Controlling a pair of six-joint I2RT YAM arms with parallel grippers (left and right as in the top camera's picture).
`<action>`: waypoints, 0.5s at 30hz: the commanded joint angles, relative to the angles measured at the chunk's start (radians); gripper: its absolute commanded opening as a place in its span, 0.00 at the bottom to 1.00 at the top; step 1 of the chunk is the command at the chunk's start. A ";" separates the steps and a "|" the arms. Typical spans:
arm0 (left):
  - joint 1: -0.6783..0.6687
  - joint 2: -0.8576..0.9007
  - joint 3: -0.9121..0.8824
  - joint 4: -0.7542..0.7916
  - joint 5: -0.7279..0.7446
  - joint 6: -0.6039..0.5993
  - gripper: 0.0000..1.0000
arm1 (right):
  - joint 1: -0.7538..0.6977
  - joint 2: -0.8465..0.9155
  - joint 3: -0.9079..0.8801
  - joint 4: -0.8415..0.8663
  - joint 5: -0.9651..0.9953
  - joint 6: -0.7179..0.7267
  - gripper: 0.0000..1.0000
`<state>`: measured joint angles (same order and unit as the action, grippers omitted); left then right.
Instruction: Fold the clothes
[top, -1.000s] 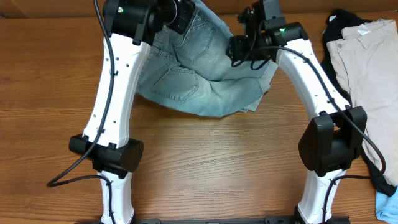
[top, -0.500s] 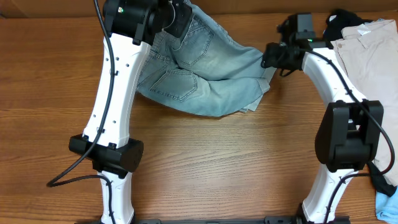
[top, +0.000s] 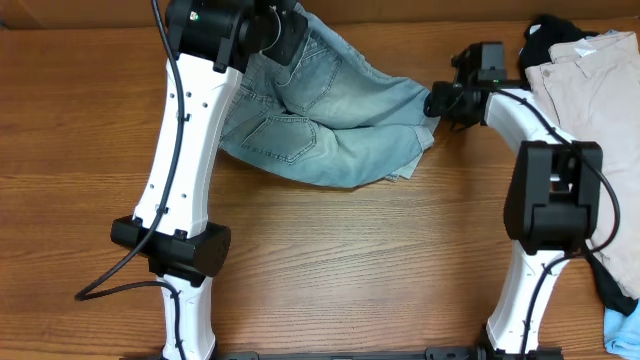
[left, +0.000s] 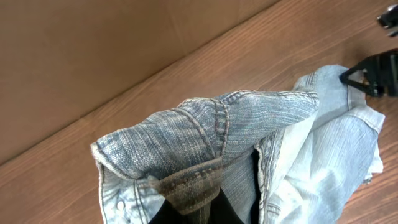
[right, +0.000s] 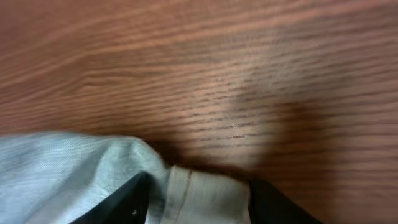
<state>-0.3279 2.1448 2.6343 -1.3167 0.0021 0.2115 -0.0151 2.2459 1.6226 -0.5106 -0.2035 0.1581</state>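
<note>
**Q:** What differs from a second ago?

**A:** Your right gripper (top: 437, 100) has left its place above the denim shorts (top: 340, 120) and swung out to their right-hand edge. The cloth on that side lies about where it did. Your left gripper (top: 284, 30) and the raised end of the shorts have not shifted.

**Q:** How do the shorts lie?

**A:** At the far side of the table (top: 350, 260), long axis roughly left to right. The waistband (left: 186, 183) end is lifted at your left gripper, and the leg hems trail right and toward you. A back pocket (top: 283, 137) faces up.

**Q:** And the grip?

**A:** Your left gripper is clamped on bunched denim at the waistband. In the right wrist view, the fingers (right: 134, 199) stand part-way closed with a cuffed hem (right: 199, 193) filling the gap between them – not yet pinched.

**Q:** Any lettering?

**A:** A brownish patch (left: 189, 190) sits on the waistband – too blurred to read.

**Q:** What else is there?

**A:** Beige trousers (top: 590, 90) and a black garment (top: 545, 35) lie at far right, apart from the shorts.
</note>
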 joint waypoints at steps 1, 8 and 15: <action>-0.006 -0.036 0.027 -0.004 -0.013 -0.011 0.04 | 0.002 0.040 -0.008 0.032 -0.026 0.043 0.54; -0.006 -0.036 0.027 -0.003 -0.013 -0.011 0.04 | 0.003 0.068 -0.008 0.054 -0.060 0.056 0.38; -0.006 -0.043 0.030 -0.001 -0.022 -0.011 0.04 | -0.016 0.015 0.009 0.030 -0.142 0.050 0.04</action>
<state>-0.3279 2.1448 2.6343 -1.3239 0.0021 0.2111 -0.0181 2.2753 1.6238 -0.4587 -0.2924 0.2100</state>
